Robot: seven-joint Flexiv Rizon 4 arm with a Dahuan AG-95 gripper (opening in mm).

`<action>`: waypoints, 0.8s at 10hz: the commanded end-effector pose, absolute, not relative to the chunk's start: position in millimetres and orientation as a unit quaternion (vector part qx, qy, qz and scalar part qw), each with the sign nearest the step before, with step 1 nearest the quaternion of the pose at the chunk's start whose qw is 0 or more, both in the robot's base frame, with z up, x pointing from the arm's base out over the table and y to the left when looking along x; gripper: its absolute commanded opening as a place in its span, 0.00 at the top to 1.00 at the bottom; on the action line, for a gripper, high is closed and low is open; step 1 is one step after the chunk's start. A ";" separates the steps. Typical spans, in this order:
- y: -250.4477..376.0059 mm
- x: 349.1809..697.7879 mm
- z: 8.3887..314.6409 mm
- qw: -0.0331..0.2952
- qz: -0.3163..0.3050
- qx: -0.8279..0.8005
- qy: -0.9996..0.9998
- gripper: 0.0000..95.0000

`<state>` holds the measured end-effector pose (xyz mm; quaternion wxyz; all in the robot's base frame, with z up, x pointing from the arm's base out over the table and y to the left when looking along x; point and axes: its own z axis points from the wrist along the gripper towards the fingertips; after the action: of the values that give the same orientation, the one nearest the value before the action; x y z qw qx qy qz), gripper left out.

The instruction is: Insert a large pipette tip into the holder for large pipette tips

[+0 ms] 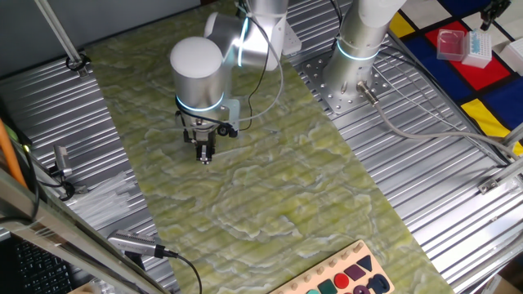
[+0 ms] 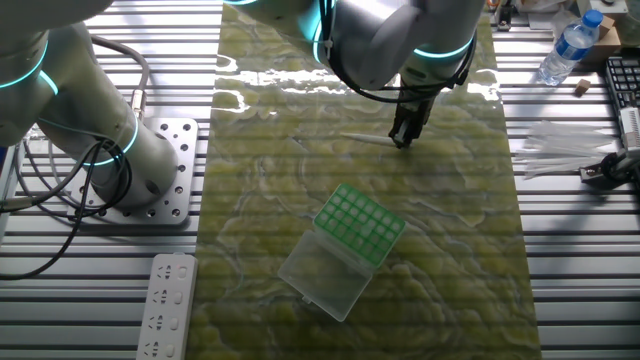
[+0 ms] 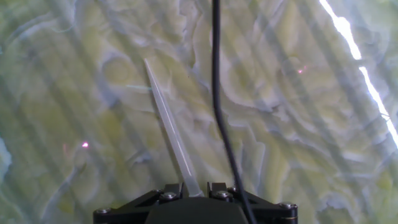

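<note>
The large pipette tip (image 3: 169, 127) is a thin clear sliver running from between my fingers out over the green marbled mat (image 3: 298, 137). In the other fixed view the pipette tip (image 2: 362, 139) lies low and nearly level, pointing left from the gripper (image 2: 402, 140). The gripper (image 3: 194, 186) is shut on the tip's wide end, close above the mat. One fixed view shows the gripper (image 1: 204, 155) pointing straight down. The holder for large pipette tips (image 2: 360, 222), green gridded top with its clear lid (image 2: 322, 275) folded open, sits on the mat below and left of the gripper. It is hidden in one fixed view.
A black cable (image 3: 217, 112) crosses the hand view. A second arm's base (image 2: 150, 170) stands left of the mat, with a power strip (image 2: 170, 305) beside it. Clear plastic bags (image 2: 560, 150) and a water bottle (image 2: 570, 45) lie at the right. A white box (image 1: 451, 42) sits far off.
</note>
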<state>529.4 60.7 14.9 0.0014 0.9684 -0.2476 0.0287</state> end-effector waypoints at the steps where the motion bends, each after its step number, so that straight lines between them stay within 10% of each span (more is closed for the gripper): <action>1: 60.3 529.8 14.3 -0.002 0.030 0.969 -0.247 0.80; 8: 60.4 529.5 11.1 -0.004 0.031 0.969 -0.245 0.80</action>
<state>529.6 60.1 11.0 -0.0037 0.9691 -0.2448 0.0313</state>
